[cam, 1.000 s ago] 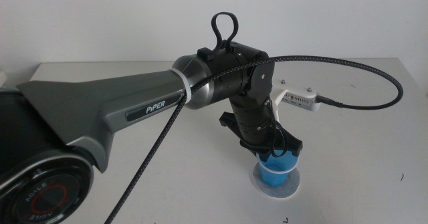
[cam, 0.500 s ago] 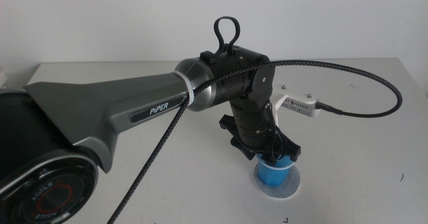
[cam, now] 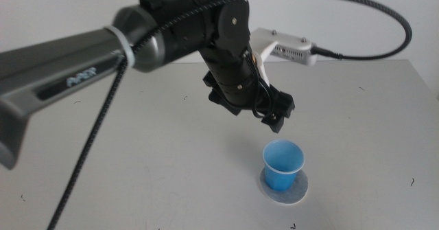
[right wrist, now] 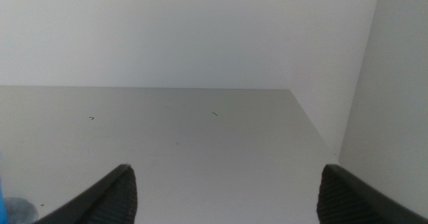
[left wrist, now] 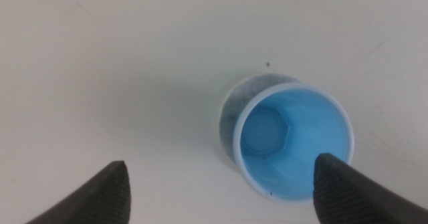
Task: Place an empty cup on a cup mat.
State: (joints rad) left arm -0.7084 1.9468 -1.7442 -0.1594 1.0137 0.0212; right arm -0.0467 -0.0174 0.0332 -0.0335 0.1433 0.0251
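The blue cup (cam: 283, 165) stands upright and empty on the grey speckled cup mat (cam: 298, 191), right of the table's centre near the front. My left gripper (cam: 257, 113) hangs open above and slightly behind the cup, clear of it. In the left wrist view the cup (left wrist: 292, 142) shows from above with its light blue inside, the mat (left wrist: 238, 102) peeking out beneath it, and the open jaws of the left gripper (left wrist: 221, 180) stand wide apart. My right gripper (right wrist: 227, 184) is open and empty, out of the middle view.
The left arm's black cable (cam: 384, 17) loops over the back of the table. The white table (cam: 137, 161) has a wall behind it and an edge at the right (right wrist: 314, 124).
My left gripper has let go of the cup and risen up and back to the left. The cup stays standing on the mat.
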